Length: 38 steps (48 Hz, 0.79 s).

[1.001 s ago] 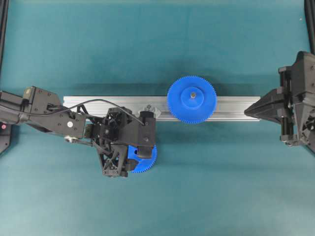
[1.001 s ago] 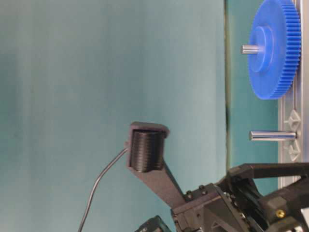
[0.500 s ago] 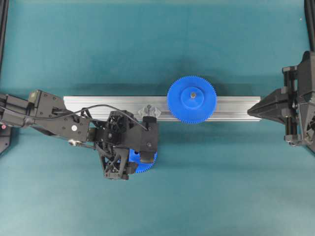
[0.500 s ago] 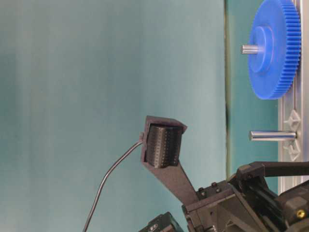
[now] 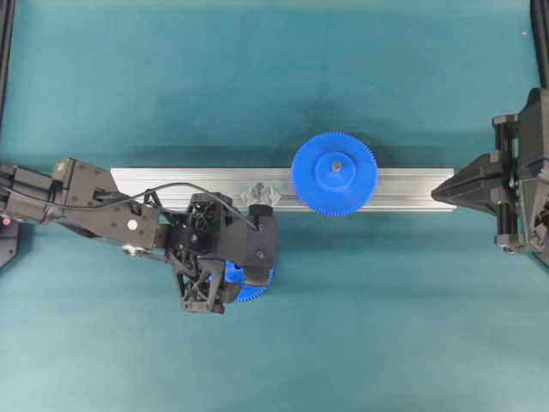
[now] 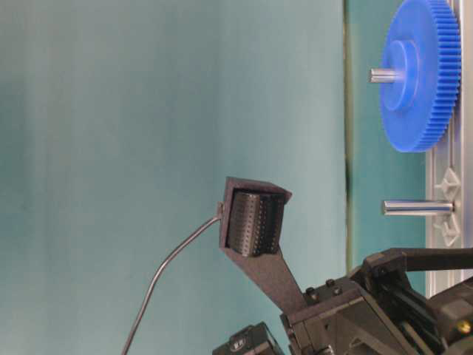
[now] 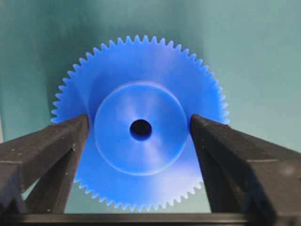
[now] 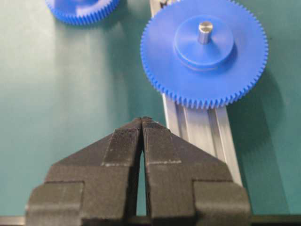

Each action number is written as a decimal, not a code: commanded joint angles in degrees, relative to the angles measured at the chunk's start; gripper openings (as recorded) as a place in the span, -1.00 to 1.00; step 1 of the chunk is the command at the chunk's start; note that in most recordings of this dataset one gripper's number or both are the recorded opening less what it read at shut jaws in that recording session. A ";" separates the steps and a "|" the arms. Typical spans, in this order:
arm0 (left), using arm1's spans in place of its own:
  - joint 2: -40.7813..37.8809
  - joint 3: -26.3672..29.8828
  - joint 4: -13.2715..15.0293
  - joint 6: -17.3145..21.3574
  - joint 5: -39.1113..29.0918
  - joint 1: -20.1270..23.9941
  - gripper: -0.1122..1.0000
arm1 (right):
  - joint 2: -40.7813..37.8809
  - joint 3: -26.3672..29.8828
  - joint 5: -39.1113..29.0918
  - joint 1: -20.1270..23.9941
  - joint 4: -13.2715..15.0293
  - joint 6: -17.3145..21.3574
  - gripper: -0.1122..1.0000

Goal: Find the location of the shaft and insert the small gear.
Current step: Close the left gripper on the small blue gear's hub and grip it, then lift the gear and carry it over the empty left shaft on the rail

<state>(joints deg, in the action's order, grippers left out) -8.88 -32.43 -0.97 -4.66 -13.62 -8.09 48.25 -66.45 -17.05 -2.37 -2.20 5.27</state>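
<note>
Straddling the small gear (image 7: 141,129) with my left gripper (image 7: 140,141).
Fingers (image 7: 47,155) flanked its hub, slightly apart; my right gripper (image 8: 142,123) stayed closed, empty.

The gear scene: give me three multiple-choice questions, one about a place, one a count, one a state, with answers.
1. Where is the small gear?
A. on the teal table between the left gripper's fingers
B. on the shaft
C. on the rail

2. How many blue gears show overhead?
A. one
B. two
C. three

3. How are the right gripper's fingers?
A. wide apart
B. around a gear
C. closed together, empty

Answers: 1 A, the left wrist view shows a finger on either side of its hub. 2 B, the small gear and the large gear on the rail. 3 C, the tips meet in the right wrist view.
</note>
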 commanded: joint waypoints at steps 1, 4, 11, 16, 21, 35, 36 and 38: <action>0.18 1.76 -0.18 -0.09 -2.55 -0.18 0.57 | -0.18 0.53 0.26 -0.18 -0.09 0.53 -0.70; -0.09 2.29 -0.18 0.00 -4.13 -0.26 0.41 | -0.18 0.35 0.35 -0.18 -0.09 0.53 -0.70; 0.18 2.99 -0.18 1.41 -6.94 -0.18 0.37 | 0.00 0.35 0.44 -0.18 -0.09 0.53 -0.70; 2.55 3.34 -0.18 3.96 -6.94 0.00 0.37 | 0.44 0.35 0.26 -0.18 -0.09 0.53 -0.70; 5.71 4.13 -0.18 6.33 -6.94 1.32 0.37 | 1.05 0.26 0.26 -0.18 -0.09 0.53 -0.70; 11.87 6.94 -0.18 8.26 -7.21 6.50 0.37 | 2.72 -0.62 0.35 -0.18 -0.09 0.62 -0.70; 12.13 7.03 -0.18 8.53 -7.29 6.86 0.37 | 2.81 -0.53 0.35 -0.18 -0.09 0.62 -0.70; 12.39 7.03 -0.18 9.40 -7.21 7.47 0.37 | 3.08 -0.62 0.26 -0.18 -0.09 0.62 -0.70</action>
<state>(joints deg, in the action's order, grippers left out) 0.97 -26.98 -0.97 3.87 -21.09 -1.41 51.24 -67.59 -16.96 -2.46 -2.20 5.36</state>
